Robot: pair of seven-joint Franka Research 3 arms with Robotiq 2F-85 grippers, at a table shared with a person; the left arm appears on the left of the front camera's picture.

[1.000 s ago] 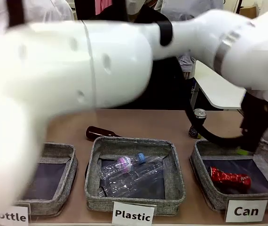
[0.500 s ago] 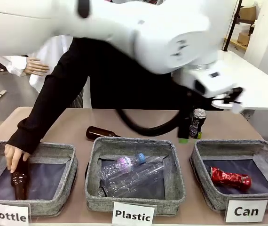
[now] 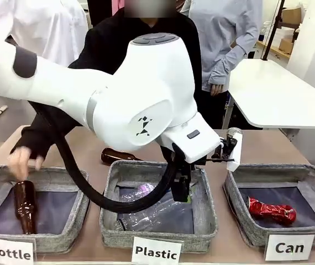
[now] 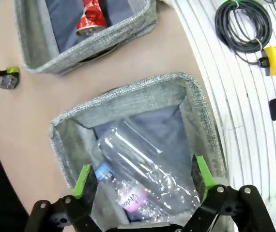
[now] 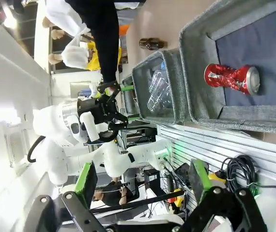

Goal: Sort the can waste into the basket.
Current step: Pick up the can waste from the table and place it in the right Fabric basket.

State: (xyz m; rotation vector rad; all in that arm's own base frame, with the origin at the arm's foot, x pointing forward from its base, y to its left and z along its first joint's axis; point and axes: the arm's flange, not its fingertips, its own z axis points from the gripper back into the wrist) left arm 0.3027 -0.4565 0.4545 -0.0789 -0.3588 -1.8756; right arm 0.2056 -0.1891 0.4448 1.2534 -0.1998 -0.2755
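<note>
Camera out front shows the crushed red can [image 3: 271, 210] lying in the basket [image 3: 236, 201] marked Can and the black can [image 3: 234, 133] upright on the counter [image 3: 268, 149] just beyond its far corner, so I judge one can is left. Left wrist view: my left gripper [image 4: 142, 180] hangs wide open and empty over the Plastic bin [image 4: 128, 92]; next move calls for drawing back to the left, still open, away from the black can. Right wrist view: right gripper [image 5: 142, 186] open, empty, well apart from the basket.
</note>
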